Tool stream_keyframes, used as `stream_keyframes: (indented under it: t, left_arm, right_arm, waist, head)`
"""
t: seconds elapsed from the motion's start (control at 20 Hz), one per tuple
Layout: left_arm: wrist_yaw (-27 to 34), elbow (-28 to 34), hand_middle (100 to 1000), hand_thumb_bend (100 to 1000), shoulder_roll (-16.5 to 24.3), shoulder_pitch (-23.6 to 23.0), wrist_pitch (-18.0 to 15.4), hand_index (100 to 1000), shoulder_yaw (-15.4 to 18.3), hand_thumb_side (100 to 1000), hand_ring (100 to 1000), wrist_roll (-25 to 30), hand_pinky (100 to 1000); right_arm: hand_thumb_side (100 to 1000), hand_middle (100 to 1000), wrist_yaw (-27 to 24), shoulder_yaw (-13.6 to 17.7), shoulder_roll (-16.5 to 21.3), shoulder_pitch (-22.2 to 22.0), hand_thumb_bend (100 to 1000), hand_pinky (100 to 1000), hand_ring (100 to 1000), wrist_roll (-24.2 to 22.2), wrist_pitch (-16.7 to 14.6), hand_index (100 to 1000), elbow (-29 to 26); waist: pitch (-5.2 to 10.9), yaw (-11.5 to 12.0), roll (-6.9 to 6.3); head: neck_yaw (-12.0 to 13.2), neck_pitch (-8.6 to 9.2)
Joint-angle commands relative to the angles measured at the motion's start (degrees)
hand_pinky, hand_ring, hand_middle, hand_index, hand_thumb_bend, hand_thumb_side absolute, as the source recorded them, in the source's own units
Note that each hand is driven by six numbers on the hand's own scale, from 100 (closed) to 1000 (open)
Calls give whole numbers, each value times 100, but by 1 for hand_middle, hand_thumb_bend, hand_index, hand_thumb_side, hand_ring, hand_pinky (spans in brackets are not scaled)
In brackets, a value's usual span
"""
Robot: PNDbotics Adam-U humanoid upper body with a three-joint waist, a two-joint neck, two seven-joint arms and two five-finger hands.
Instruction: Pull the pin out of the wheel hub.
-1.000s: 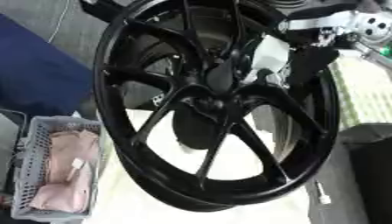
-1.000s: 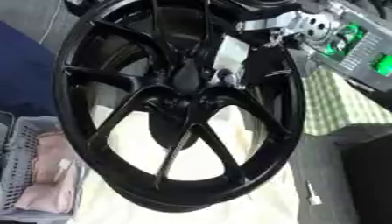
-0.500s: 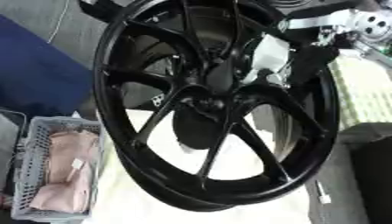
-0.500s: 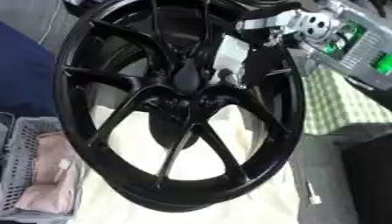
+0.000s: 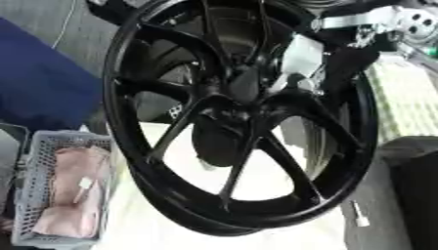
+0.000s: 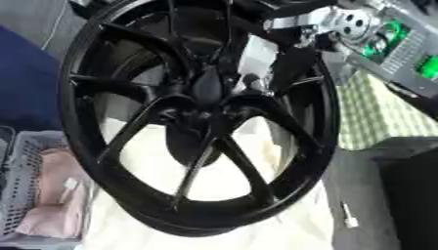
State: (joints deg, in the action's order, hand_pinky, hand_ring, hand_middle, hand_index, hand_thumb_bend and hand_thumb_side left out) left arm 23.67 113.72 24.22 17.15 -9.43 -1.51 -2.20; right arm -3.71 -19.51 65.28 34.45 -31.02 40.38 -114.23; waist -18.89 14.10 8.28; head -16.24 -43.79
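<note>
Your right hand (image 5: 338, 58) comes in from the upper right over the large black multi-spoke alloy wheel (image 5: 239, 122), which lies face up above a cream cloth (image 5: 282, 180). It's reaching over the spokes toward the hub (image 5: 224, 113) at the wheel's middle. A white block-shaped part (image 5: 301, 53) sits at the hand, just up-right of the hub, but I can't tell whether that's the pin, a hand cover, or something held, and I can't tell whether the fingers are curled or straight. Left hand isn't in either view. Risks, as I judge them: the wheel lies face up, so a sideways pull at the hub could shift it; pull along the pin's axis. Fingers could also jam between spokes when you back out. At left, a grey mesh basket (image 5: 38, 195) holds a pink cloth (image 5: 73, 190) with a small white piece on it. A small white stick-like object (image 5: 360, 215) lies on the table at lower right; can't identify it. The wheel's top is cut off.
</note>
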Motion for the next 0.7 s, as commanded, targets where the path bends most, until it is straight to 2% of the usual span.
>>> stream_keyframes:
  t: [0.05,0.45,0.7]
  left_arm:
    - [-3,87,619,100,93,23,-5,782,49,658,649,19,724]
    - [-8,87,620,100,106,7,-4,781,52,658,650,19,725]
    - [-25,87,620,100,125,-9,-13,780,66,657,651,5,725]
  right_arm:
    - [100,486,56,182,192,125,100,634,494,-434,412,614,-36]
    - [100,482,309,349,214,340,100,626,482,-800,516,607,-36]
    - [100,483,640,620,268,565,100,636,483,-1165,598,610,-36]
  waist:
    - [151,-23,-41]
    - [161,-45,-40]
    - [167,-84,-34]
  head:
    - [2,-33]
    - [16,-33]
    - [48,-33]
